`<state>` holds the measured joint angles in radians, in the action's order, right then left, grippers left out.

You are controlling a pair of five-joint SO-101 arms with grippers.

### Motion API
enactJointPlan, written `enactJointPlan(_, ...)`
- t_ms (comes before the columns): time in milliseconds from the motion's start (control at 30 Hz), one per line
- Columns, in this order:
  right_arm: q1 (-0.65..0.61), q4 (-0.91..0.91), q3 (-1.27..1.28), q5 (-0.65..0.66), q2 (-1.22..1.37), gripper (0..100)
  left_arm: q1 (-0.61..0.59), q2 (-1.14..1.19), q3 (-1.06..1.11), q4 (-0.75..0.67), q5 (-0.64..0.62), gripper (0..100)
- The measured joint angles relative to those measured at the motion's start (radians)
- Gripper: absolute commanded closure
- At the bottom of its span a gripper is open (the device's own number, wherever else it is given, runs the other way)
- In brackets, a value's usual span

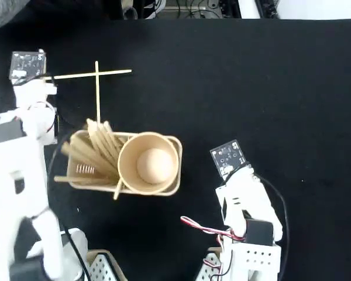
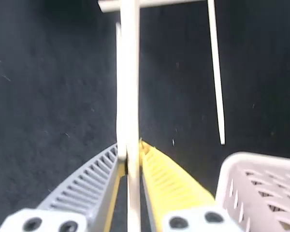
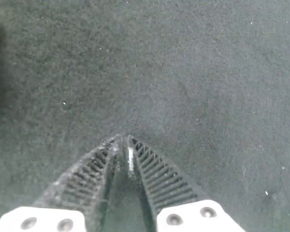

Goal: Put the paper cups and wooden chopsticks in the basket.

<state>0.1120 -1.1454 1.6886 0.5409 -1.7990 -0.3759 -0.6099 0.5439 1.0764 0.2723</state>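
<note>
Desk point(image 1: 251, 88): a black cloth surface; the pale cups and sticks stand out against it.
Left arm point(image 1: 17, 175): at the desk's left edge, its wrist level with the sticks that are not yet in the basket.
Right arm point(image 1: 248, 205): parked near the basket's right side, probably idle while the other arm works.
Basket point(image 1: 174, 141): mid-desk between the arms, within reach of both; its corner point(image 2: 261, 164) shows close to the left pincer.
Paper cup point(image 1: 148, 163): already inside the basket, mouth up, filling the right half.
Bundle of chopsticks point(image 1: 96, 149): fanned across the basket's left half, some ends overhanging the rim.
Loose chopstick point(image 1: 97, 96) point(image 2: 216, 72): on the desk, one end reaching the basket.
Second stick point(image 1: 117, 72): crosses the loose one and ends by the left wrist; I cannot tell whether it is the gripped one.
Gripped chopstick point(image 2: 129, 87): runs lengthwise out of the jaws, likely so it can be carried to the basket.
Left pincer point(image 2: 130, 145): clamped on that chopstick.
Right pincer point(image 3: 124, 140): jaws together on nothing, above bare desk.
Writing: none readable; the wrist board point(image 1: 228, 157) has marks too small to read.
</note>
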Motion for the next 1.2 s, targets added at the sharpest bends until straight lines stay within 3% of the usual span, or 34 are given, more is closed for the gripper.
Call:
enactJointPlan(167,0.000,0.000,0.000,0.000,0.000,98.5,0.000,-0.152,0.018,-0.072,-0.106,97)
enactJointPlan(467,0.000,0.000,0.000,0.000,0.000,98.5,0.000,-0.196,-0.084,-0.087,-0.322,97)
enactJointPlan(767,0.000,0.000,0.000,0.000,0.000,98.5,0.002,-0.459,-0.115,-0.084,-0.417,97)
enactJointPlan(1033,0.000,0.000,0.000,0.000,0.000,98.5,0.204,-0.747,-0.123,-0.003,-0.417,97)
enactJointPlan(1200,0.000,0.000,0.000,0.000,0.000,98.5,0.313,-0.786,-0.141,0.003,-0.417,97)
